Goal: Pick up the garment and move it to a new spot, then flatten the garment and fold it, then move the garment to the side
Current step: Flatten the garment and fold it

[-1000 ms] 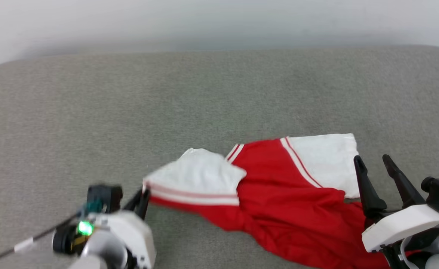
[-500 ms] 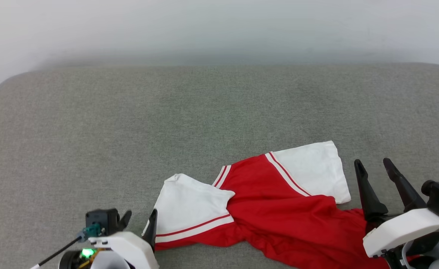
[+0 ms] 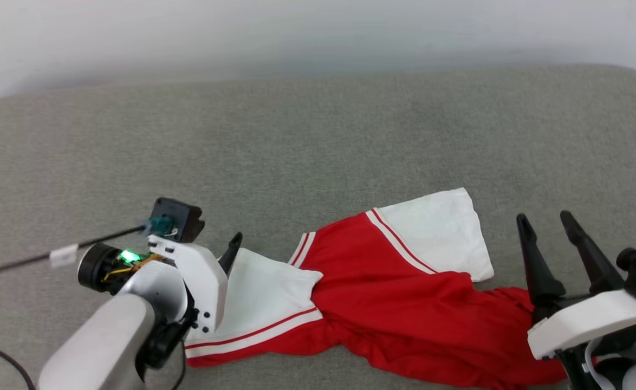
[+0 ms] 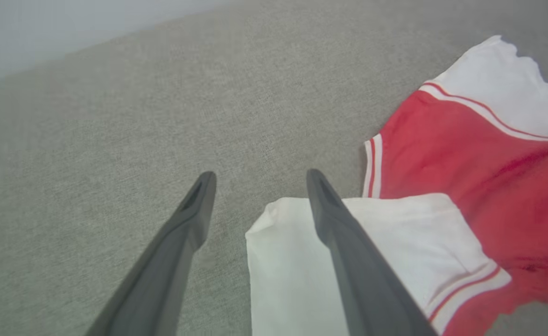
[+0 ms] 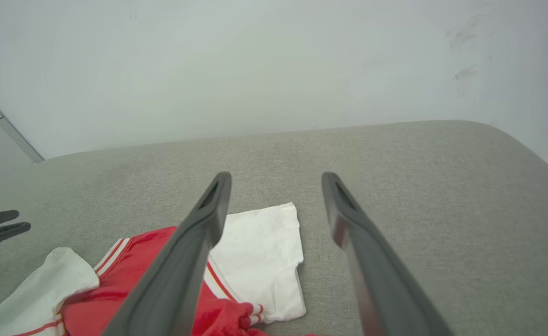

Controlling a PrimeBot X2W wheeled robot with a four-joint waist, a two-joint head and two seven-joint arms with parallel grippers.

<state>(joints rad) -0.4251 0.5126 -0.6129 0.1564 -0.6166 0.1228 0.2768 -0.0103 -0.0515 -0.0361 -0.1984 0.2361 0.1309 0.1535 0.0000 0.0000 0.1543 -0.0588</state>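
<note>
Over the garment's [image 3: 404, 303] sleeve [image 4: 292, 261] hangs the left gripper [image 4: 260, 175] — fingers apart, as are the right gripper's [image 3: 544, 216].

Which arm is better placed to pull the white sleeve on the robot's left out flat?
Left, probably. The left gripper, open, sits at that sleeve's corner, fingers straddling its edge. The right gripper, also open, is across the T-shirt by the other sleeve.

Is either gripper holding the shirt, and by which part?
Nothing is held. The left gripper hangs with jaws open over a white sleeve of the shirt; the right gripper is open and empty too.
</note>
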